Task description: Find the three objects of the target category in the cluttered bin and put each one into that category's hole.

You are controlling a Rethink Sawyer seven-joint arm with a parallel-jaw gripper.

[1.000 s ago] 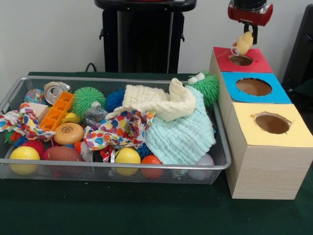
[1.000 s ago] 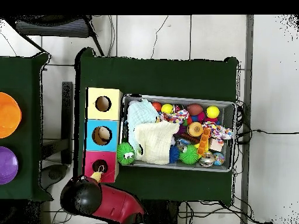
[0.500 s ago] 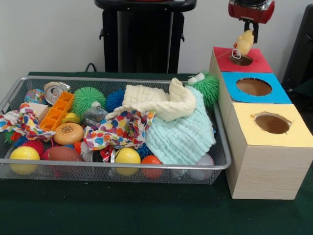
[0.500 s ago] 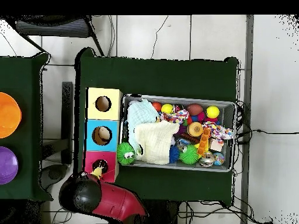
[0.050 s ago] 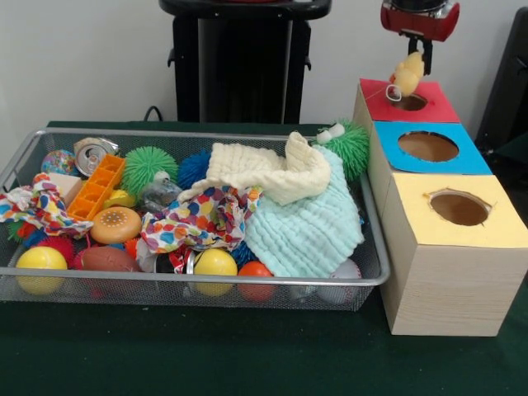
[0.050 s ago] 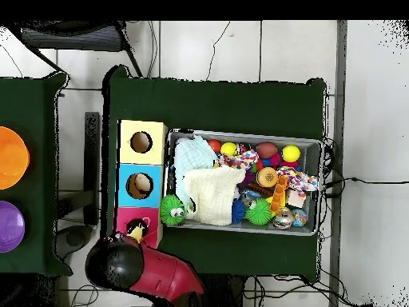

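On the green desk (image 5: 206, 355), a wire bin (image 5: 198, 285) holds heaped clutter beside a row of three wooden boxes topped red, blue and yellow. Largest among the contents are a mint cloth (image 5: 309, 227) and a cream cloth (image 5: 264, 172), which cover much of the bin and may hide remaining targets beneath them. The red box (image 5: 433, 106) stands farthest from the camera; its hole (image 5: 406, 101) is the likely destination. Above it, the claw (image 5: 419, 51) pinches a small yellow toy (image 5: 407, 74) from the top, so the toy hangs roughly over the hole's centre. Risk, judged from this pose: a release here could let the toy strike the rim and roll off the lid onto the desk. A thin loop hanging from the toy could also snag on the claw. In the overhead view the arm's bulk hides part of the lid, so alignment cannot be confirmed there.
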